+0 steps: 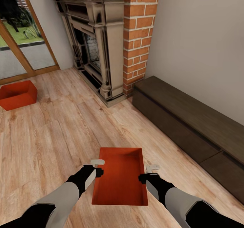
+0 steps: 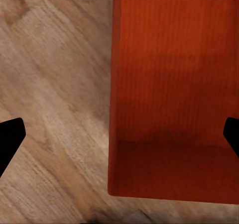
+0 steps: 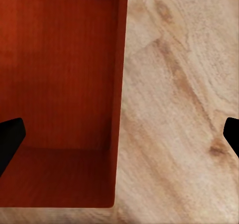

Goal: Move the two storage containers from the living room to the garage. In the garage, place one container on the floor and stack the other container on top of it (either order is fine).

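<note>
Fingers of the left gripper [image 1: 98,167] and right gripper [image 1: 149,173] stand spread wide, each straddling a long wall of the near storage container [image 1: 120,175] low in the frame's centre, clamping nothing. Its long axis runs away from the robot toward the fireplace [image 1: 98,48]. The second storage container [image 1: 17,94] sits on the wood-plank floor [image 1: 61,136] at the left edge, angled.

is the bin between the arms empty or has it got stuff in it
Empty. The near bin sits upright on the wood floor, and the head and both wrist views show only bare red-orange walls and bottom inside.
</note>
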You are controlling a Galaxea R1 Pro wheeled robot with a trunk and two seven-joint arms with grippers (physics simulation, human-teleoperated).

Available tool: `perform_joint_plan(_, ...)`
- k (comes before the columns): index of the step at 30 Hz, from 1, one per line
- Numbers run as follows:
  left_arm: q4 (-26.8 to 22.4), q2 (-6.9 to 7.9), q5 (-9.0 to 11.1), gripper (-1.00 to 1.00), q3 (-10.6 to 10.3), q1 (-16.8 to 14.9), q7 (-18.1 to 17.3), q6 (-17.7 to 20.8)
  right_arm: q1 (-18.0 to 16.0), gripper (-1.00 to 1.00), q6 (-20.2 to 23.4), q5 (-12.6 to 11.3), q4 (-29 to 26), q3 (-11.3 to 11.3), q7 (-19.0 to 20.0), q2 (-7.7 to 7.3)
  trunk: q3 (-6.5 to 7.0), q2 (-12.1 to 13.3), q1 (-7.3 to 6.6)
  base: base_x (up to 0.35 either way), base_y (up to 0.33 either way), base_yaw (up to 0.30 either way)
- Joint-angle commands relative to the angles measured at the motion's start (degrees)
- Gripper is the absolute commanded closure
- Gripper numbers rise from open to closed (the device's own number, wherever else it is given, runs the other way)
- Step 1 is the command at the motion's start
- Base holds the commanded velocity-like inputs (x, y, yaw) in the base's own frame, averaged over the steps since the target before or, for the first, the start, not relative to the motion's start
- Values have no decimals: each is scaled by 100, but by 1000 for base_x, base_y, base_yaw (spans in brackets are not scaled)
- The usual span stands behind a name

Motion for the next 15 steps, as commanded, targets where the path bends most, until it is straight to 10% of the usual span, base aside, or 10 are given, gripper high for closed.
perform_joint_plan(1,-9,-3,19,-100,-3,0,12,30,-2,-100,36,-35,-13,49,-36,-2,-22,-43,22,0,0,0)
perform_joint_plan(15,2,4,23,-100,-2,0,-70,73,-2,-100,36,-35,-16,49,-32,-2,-273,-605,330,0,0,0)
